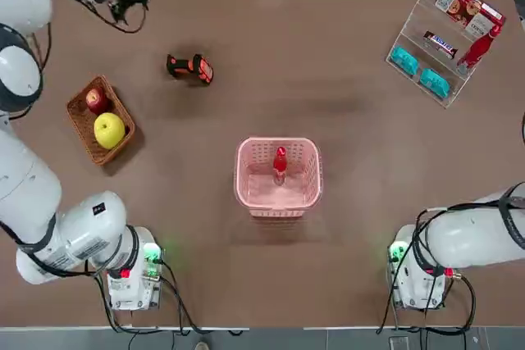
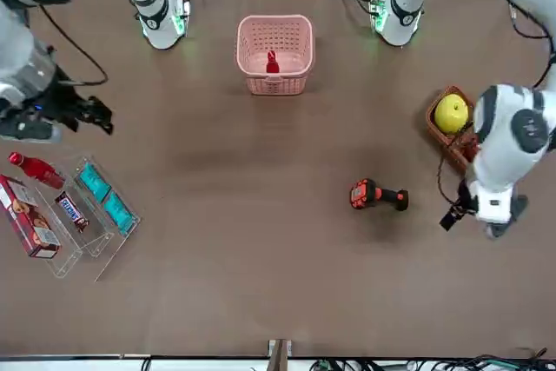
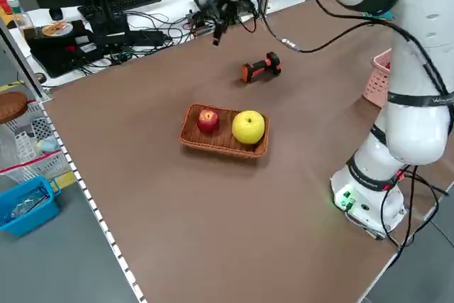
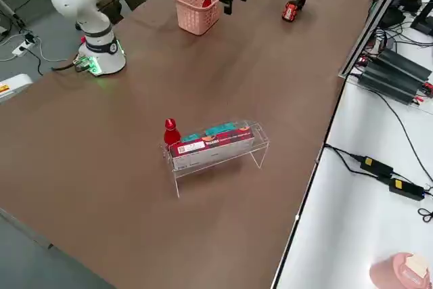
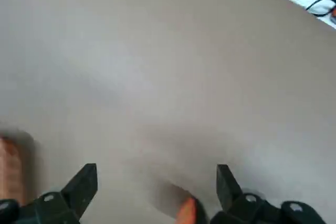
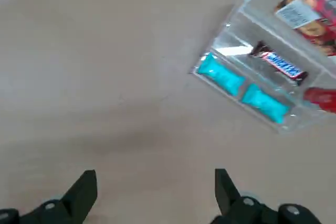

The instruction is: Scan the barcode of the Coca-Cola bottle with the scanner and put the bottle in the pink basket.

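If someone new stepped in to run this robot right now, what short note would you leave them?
Left gripper: open, empty, raised at the table's far end past the black-and-orange pistol-shaped scanner, which lies on the table.
Right gripper: open, empty, raised near the clear display rack.
Small red Coca-Cola bottle: already inside the pale pink lattice basket.
A second red bottle is on the rack.
Left: seemingly nothing; the scan cannot be confirmed.

A Coca-Cola bottle (image 2: 272,62) stands in the pink basket (image 2: 274,82) at the far middle of the brown surface (image 2: 261,215). The scanner (image 2: 376,195) lies on its side near the left gripper (image 2: 453,215). The right gripper (image 2: 97,115) hovers open near a clear rack (image 2: 82,241) holding a second red bottle (image 2: 36,169) and snacks.
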`<state>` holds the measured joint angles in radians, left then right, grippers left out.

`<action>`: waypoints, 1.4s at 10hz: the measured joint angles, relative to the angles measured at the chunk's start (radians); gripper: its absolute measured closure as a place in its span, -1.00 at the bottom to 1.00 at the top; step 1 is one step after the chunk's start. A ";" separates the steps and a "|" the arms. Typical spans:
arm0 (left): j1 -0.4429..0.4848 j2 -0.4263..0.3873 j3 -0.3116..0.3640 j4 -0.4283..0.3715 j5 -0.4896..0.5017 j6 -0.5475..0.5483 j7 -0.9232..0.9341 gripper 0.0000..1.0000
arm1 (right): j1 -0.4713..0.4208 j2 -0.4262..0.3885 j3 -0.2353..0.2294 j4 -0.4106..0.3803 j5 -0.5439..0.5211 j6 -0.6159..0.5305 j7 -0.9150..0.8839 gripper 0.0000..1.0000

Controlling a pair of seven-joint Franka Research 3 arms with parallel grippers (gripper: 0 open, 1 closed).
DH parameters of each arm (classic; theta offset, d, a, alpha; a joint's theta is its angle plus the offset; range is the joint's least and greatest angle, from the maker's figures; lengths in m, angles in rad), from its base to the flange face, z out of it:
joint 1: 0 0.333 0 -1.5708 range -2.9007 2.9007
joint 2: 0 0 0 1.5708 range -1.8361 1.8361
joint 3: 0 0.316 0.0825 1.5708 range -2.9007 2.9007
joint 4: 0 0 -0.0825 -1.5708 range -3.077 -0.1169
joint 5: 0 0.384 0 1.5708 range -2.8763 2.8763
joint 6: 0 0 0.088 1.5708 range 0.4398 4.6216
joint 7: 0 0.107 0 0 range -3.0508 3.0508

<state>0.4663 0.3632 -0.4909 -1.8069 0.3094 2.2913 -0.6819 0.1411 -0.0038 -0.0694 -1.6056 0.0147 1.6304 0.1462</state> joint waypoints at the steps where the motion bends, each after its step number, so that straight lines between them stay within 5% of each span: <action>1: 0.004 -0.032 0.015 0.039 -0.059 -0.081 0.110 -1.00 | -0.035 0.000 0.001 0.045 -0.001 -0.050 -0.056 -0.98; 4: 0.003 -0.076 0.017 0.208 -0.114 -0.345 0.241 -1.00 | -0.112 0.000 0.000 0.113 -0.001 -0.148 -0.126 -0.98; 9: 0.006 -0.095 0.025 0.396 -0.189 -0.676 0.494 -1.00 | -0.139 0.017 -0.006 0.124 -0.010 -0.146 -0.139 -0.98; 14: 0.007 -0.234 0.084 0.428 -0.289 -0.794 0.618 -1.00 | -0.143 0.023 -0.004 0.127 -0.009 -0.125 -0.141 -0.98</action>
<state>0.4731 0.1293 -0.4066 -1.3790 0.0201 1.4969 -0.0642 -0.0023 0.0187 -0.0730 -1.4782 0.0057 1.5058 0.0054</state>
